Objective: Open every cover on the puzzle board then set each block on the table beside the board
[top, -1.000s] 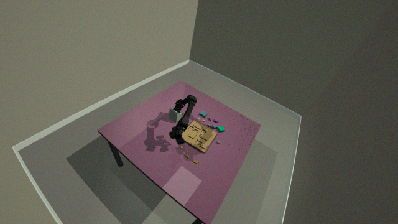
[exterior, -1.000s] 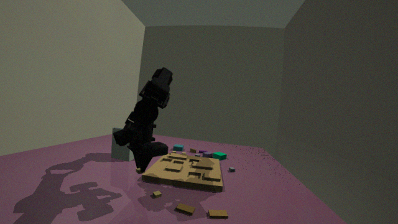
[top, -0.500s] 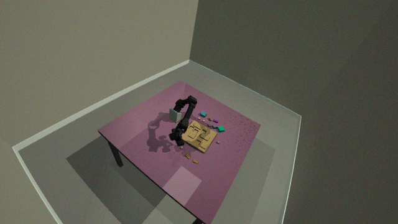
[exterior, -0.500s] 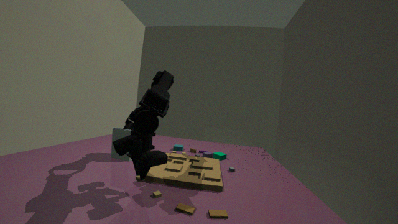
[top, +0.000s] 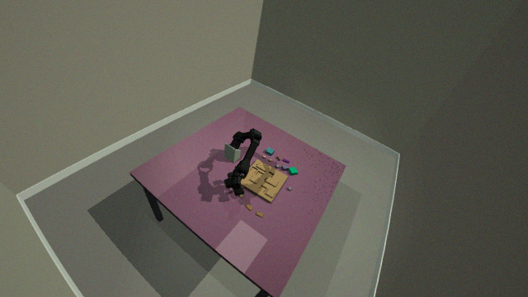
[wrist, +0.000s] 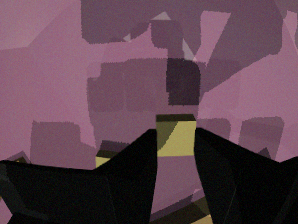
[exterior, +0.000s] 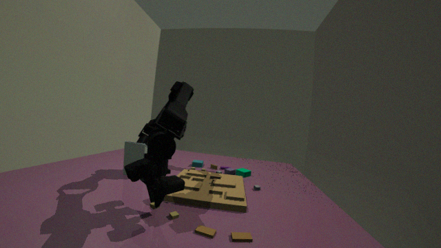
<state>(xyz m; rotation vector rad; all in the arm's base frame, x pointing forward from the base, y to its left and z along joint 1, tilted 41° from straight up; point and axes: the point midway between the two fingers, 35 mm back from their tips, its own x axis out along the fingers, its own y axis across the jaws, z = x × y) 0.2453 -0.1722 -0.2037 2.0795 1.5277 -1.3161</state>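
Note:
My gripper [top: 238,192] [exterior: 155,205] [wrist: 174,136] is shut on a small yellow block [exterior: 152,205] [wrist: 176,140], held low over the table just left of the board. The top view does not clearly show the held block. The tan puzzle board [top: 281,178] [exterior: 240,182] lies flat, with same-coloured covers and dark recesses; the arm's shadow crosses it, and I cannot tell each cover's state. Another yellow block [top: 241,195] [exterior: 174,215] [wrist: 102,161] lies on the table near the gripper. Two flat orange-tan blocks [top: 249,207] [exterior: 205,231] [top: 259,214] [exterior: 242,237] lie in front of the board.
Behind the board lie a teal box [top: 270,151] [exterior: 198,164], a green box [top: 293,171] [exterior: 243,172], a purple piece [top: 285,161] and several small pieces. A small grey piece [top: 289,189] [exterior: 257,187] lies right of the board. A pale upright panel [top: 232,153] [exterior: 133,153] stands by the arm.

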